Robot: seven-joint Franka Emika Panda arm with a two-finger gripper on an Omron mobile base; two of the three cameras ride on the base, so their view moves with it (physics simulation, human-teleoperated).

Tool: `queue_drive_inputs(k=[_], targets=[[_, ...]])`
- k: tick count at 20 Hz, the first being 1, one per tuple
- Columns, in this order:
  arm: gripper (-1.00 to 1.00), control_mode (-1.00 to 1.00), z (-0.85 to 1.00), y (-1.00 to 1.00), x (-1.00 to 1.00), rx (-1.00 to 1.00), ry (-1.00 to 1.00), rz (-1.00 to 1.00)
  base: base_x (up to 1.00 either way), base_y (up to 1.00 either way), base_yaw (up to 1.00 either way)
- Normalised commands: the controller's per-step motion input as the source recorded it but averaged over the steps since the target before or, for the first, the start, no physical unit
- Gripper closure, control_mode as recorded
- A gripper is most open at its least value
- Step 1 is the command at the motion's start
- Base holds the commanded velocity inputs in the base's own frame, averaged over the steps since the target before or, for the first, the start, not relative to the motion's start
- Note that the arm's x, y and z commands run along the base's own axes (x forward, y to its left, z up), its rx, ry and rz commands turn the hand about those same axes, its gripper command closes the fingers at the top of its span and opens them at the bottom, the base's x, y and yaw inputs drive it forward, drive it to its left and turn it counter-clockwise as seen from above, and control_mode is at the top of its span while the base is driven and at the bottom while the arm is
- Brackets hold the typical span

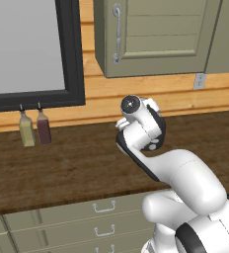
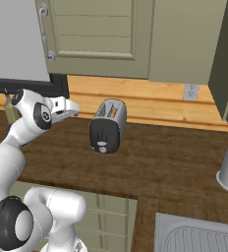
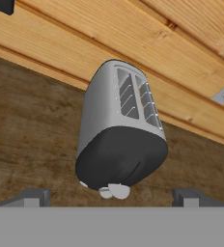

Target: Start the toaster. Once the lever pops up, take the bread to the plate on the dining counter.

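toaster [image 2: 107, 125] stands on the dark wood worktop [image 2: 175, 162] by the wall, black end panel toward the arm. step 1, reaching: gripper [image 3: 111, 197] spread wide, empty, short of it. next: press the lever [image 3: 119, 190] down.

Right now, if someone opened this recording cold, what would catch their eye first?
The silver-grey toaster stands alone on the dark wood worktop against the pale plank wall, its black end panel facing the robot. The white arm reaches toward it from the left of the right base view, its gripper open and apart from the toaster. In the left base view, two bottles stand below a black-framed panel.
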Motion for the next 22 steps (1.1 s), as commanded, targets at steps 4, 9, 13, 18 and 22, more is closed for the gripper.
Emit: queue_drive_inputs(k=[4, 9, 13, 18, 22], targets=[[-1.0, -1.0, 0.0, 0.0, 0.0, 0.0, 0.0, 0.0, 0.0, 0.0, 0.0], [-1.0, -1.0, 0.0, 0.0, 0.0, 0.0, 0.0, 0.0, 0.0, 0.0, 0.0], [-1.0, -1.0, 0.0, 0.0, 0.0, 0.0, 0.0, 0.0, 0.0, 0.0, 0.0], [-1.0, -1.0, 0.0, 0.0, 0.0, 0.0, 0.0, 0.0, 0.0, 0.0, 0.0], [-1.0, -1.0, 0.0, 0.0, 0.0, 0.0, 0.0, 0.0, 0.0, 0.0, 0.0]])
